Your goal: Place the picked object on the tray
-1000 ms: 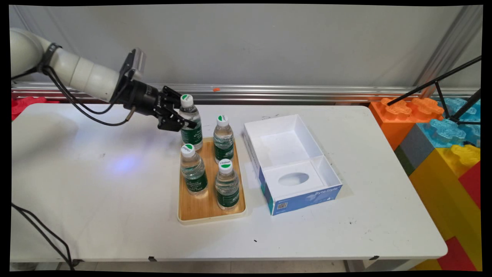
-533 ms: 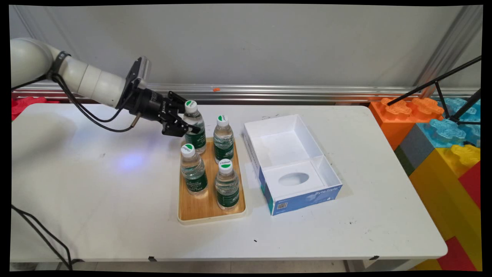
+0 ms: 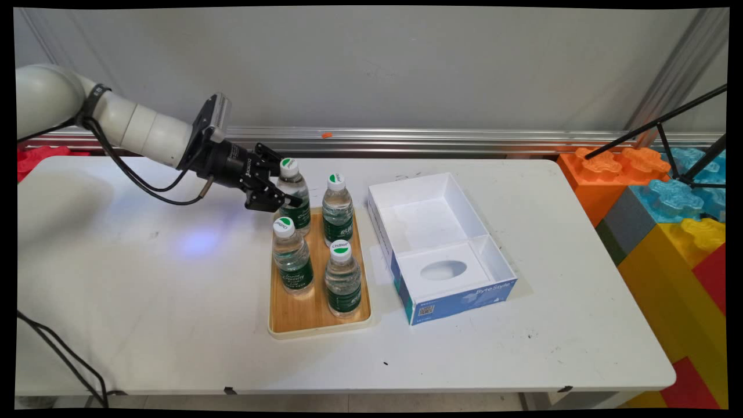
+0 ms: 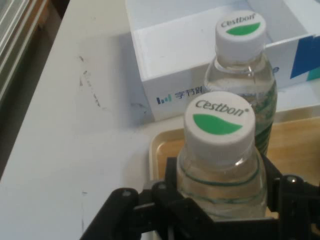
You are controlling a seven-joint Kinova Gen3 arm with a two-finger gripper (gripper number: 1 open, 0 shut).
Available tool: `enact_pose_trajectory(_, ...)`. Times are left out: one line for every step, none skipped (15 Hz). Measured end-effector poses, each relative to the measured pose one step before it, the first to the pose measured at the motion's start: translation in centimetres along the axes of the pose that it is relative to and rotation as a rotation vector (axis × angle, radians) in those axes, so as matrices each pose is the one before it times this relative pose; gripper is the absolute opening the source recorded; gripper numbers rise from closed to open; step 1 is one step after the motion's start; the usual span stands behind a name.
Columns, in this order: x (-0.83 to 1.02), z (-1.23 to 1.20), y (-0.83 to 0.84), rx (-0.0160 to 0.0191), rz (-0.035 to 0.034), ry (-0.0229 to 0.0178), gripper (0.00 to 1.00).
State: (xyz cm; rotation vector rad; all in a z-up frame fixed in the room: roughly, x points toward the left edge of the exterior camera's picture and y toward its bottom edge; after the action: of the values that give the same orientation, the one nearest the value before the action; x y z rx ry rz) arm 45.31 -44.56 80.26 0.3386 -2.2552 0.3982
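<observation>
The black two-finger end effector [image 3: 277,194] is closed around a clear plastic water bottle with a white-and-green cap [image 3: 293,194], at the far left corner of the bamboo tray [image 3: 302,322] on the white table [image 3: 145,302]. Three similar bottles [image 3: 338,209] stand beside it.

Tabletop [image 3: 145,278] left of tray [image 3: 318,328] unobstructed; right side blocked by open box [image 3: 441,244]; bottles [image 3: 342,278] crowded on tray.

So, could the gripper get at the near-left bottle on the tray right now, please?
Probably not at once: the gripper is shut on the far-left bottle. The near-left bottle itself stands unblocked on the tray's left side.
</observation>
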Motion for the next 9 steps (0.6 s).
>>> enact_pose_trajectory(-0.117,0.049,0.031,-0.00047,0.00130,-0.00187,0.00)
enact_pose_trajectory(-0.106,0.054,0.036,-0.00057,0.00167,-0.00181,0.00)
enact_pose_trajectory(-0.092,0.055,0.026,-0.00054,0.00125,-0.00167,0.00)
enact_pose_trajectory(-0.113,0.038,0.038,0.00001,0.00127,-0.00189,0.00)
enact_pose_trajectory(-0.099,0.046,0.022,0.00000,0.00142,-0.00189,0.00)
enact_pose_trajectory(-0.081,0.042,0.009,-0.00027,0.00202,-0.00165,0.00)
enact_pose_trajectory(-0.067,0.006,0.024,-0.00017,0.00143,-0.00100,0.00)
enact_pose_trajectory(-0.081,0.009,0.018,-0.00059,0.00098,-0.00084,0.00)
enact_pose_trajectory(-0.034,-0.001,0.013,-0.00024,0.00089,-0.00024,1.00)
